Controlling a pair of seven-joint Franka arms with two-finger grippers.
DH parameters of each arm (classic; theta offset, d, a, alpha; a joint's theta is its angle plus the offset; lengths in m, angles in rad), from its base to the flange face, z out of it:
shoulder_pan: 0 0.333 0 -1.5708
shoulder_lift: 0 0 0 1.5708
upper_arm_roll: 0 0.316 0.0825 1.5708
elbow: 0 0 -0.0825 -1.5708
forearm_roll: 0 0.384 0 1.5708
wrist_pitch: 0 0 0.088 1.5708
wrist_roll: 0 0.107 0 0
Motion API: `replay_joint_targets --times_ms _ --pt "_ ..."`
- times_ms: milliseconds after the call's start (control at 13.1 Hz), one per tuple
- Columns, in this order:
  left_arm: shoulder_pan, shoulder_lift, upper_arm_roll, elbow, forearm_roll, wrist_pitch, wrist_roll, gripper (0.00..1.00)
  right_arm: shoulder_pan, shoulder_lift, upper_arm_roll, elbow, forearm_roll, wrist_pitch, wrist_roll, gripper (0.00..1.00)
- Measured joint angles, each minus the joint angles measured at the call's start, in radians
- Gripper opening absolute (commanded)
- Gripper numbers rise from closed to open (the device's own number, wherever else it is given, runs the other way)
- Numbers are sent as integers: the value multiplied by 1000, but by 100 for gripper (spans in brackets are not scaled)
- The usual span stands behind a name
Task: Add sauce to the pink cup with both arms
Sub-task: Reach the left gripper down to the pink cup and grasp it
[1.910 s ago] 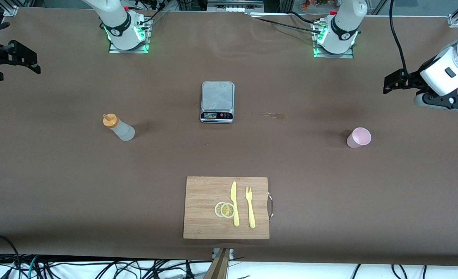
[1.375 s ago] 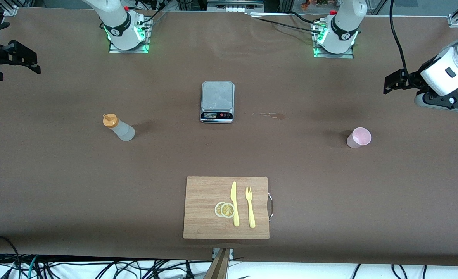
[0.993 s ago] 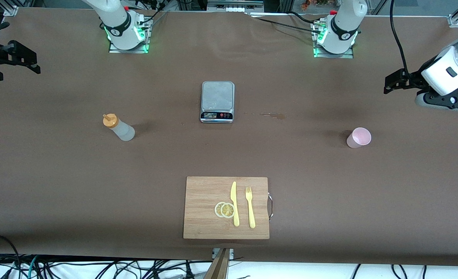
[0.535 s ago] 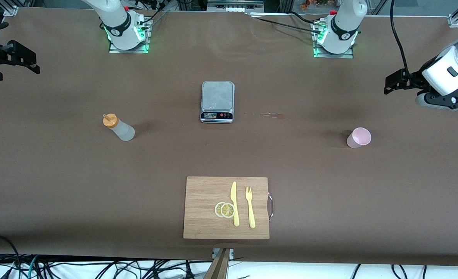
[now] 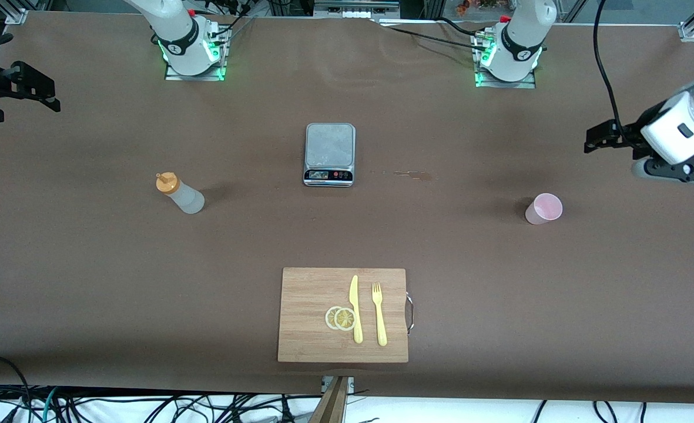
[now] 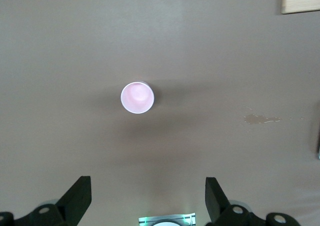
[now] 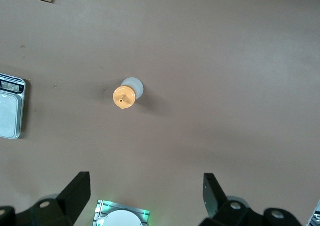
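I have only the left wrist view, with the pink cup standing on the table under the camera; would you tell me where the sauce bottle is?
Observer: The sauce bottle stands upright toward the right arm's end of the table, about as near the front camera as the pink cup.
Operator: Thank you. Is the right end effector holding it?
Observer: No. The right end effector hangs open above the table, empty like your left end effector.
Operator: What lies on the cutting board?
Observer: Two lemon slices, a yellow knife and a yellow fork lie on the cutting board.
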Motion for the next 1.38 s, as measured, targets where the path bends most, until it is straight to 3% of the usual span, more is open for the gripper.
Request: replay_joint_targets --times_ms 458,764,993,1375 --pt "78 151 3 -6 0 118 121 100 0 0 0 0 0 -1 0 100" --pt "88 264 3 -43 1 268 127 100 0 0 0 0 0 -1 0 100" --pt "108 311 4 -130 1 435 162 100 0 0 0 0 0 -1 0 100" --pt "119 308 6 -309 1 646 180 99 0 7 0 0 1 -1 0 100"
